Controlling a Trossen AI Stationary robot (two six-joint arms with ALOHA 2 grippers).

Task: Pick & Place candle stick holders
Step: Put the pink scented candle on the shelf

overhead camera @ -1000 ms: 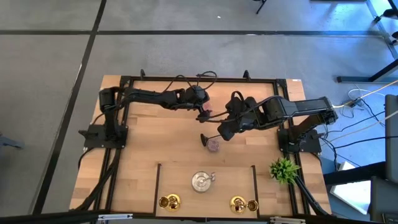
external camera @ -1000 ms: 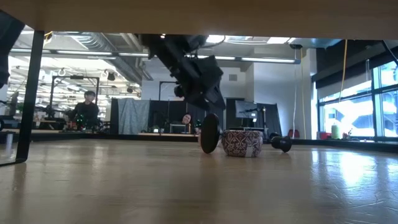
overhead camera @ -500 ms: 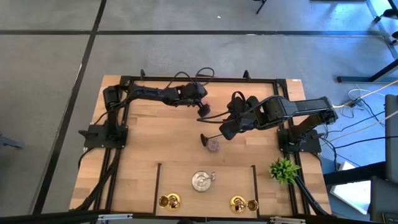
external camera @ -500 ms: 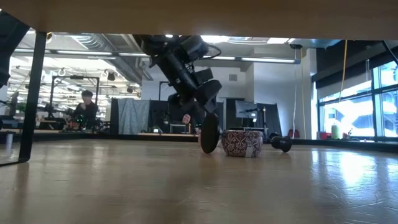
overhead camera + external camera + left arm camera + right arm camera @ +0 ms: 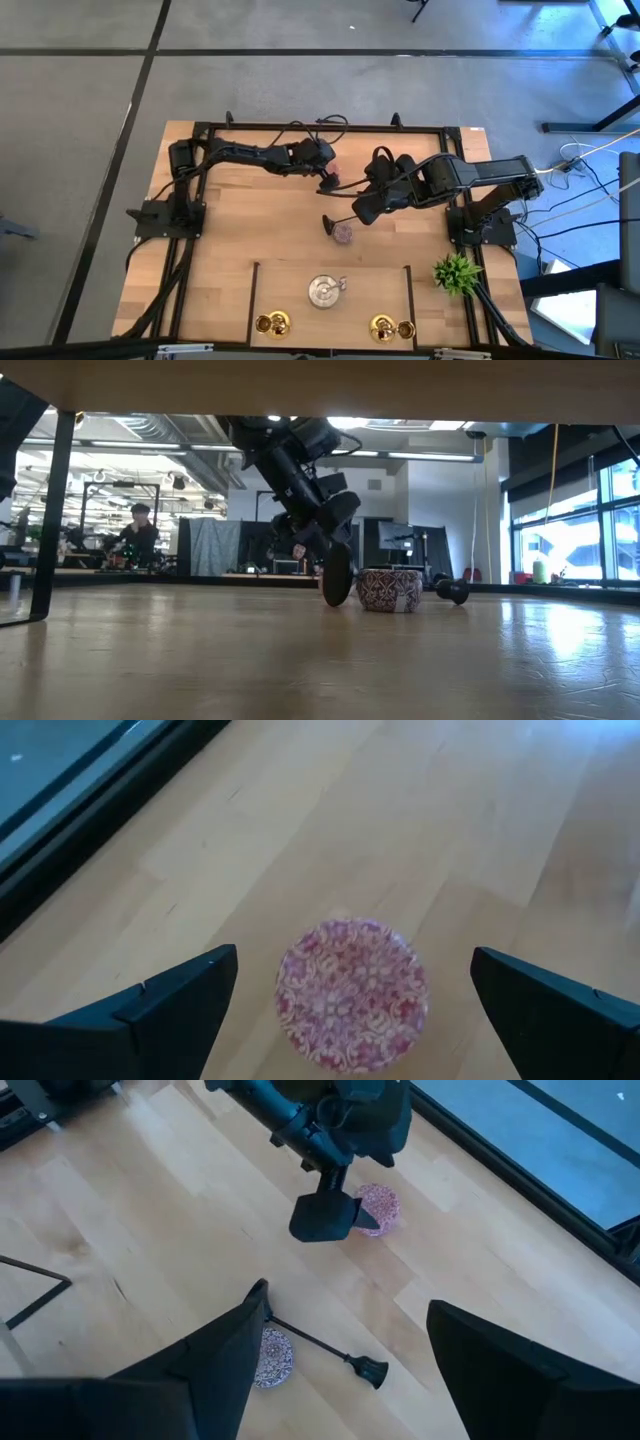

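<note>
- Now the left gripper (image 5: 354, 952) is hanging over the pink holder (image 5: 352, 995) near the back of the table (image 5: 230, 240), its fingers spread wide with the holder showing between them and nothing pinched.
- Half a second ago the left arm was sitting slightly further back. It is now returning to where it stood a second ago, so it seems to be lining itself up rather than closing.
- The holders themselves are not shifting. This pink one is probably the next pick, and no grasp is being made yet.
- The right gripper (image 5: 362, 212) is waiting mid-table with its fingers apart and empty, well above the black holder (image 5: 335, 219), which is lying on its side beside a second pink holder (image 5: 343, 233).
- The silver holder (image 5: 325, 291) and the gold holders (image 5: 272, 324) are sitting along the front edge, showing only from above.
- The left wrist view alone is showing how centred the pink holder is. The right wrist view is showing the black stem lying flat.
</note>
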